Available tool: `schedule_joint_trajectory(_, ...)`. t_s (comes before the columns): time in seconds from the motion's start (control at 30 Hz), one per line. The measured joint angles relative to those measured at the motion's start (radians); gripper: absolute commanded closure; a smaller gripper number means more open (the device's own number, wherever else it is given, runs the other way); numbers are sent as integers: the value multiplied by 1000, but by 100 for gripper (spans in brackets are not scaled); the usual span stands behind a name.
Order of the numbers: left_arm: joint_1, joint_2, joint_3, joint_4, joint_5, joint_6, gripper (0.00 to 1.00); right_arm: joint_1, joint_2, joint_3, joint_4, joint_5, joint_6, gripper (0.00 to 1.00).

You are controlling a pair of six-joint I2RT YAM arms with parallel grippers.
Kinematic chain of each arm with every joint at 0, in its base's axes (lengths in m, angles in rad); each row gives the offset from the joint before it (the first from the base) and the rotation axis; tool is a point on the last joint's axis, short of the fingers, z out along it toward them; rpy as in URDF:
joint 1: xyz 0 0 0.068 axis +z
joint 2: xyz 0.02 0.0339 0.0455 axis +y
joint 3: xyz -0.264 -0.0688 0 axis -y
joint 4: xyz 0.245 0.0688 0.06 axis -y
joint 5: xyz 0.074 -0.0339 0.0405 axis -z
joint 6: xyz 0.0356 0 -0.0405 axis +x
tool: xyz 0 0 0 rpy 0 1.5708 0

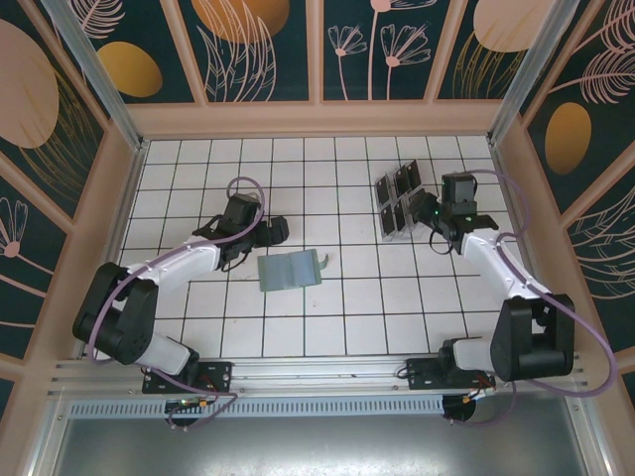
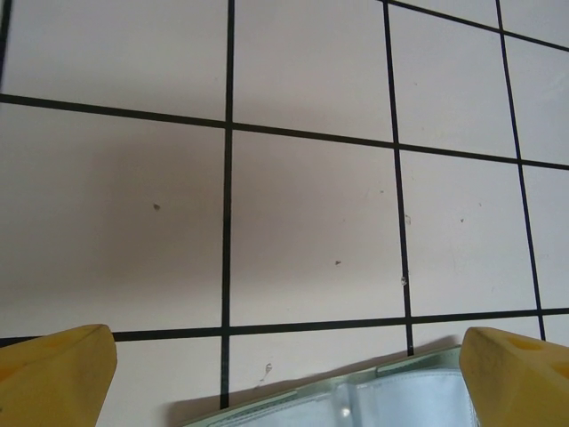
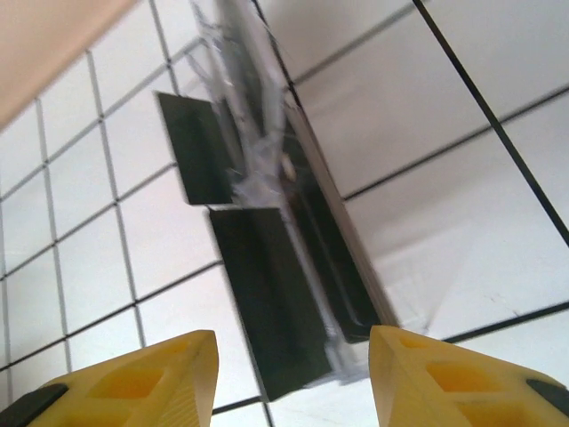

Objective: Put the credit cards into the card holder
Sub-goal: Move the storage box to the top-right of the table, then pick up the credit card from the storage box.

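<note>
Yellow fingers (image 3: pixel 151 378) of my right gripper (image 3: pixel 293 382) stand partly apart, above and short of the credit cards (image 3: pixel 267 302) in the clear rack (image 3: pixel 258 116), and they hold nothing (a gap is seen between them). The rack with the cards stands well to the right of the card holder (image 1: pixel 290 269), farther from me. My left gripper (image 2: pixel 284 387) hangs wide open and empty at the card holder's far edge.

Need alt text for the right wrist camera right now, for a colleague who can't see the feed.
The right gripper, yellow fingers apart, faces a clear plastic rack holding black credit cards, the nearest card in view beyond the fingers. The rack stands on a white tiled table; a beige wall crosses the top left corner.
</note>
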Motion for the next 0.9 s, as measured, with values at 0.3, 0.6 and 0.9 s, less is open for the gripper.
schedule_joint_trajectory(0.3,0,-110,-59,-71,-64,19,1,186,101,277,-73,45,-87,56)
schedule_joint_trajectory(0.6,0,-164,-152,-111,-86,8,1,210,478,537,-148,139,-207,60)
schedule_joint_trajectory(0.9,0,-165,-154,-110,-88,3,1,209,704,726,-239,304,-310,66)
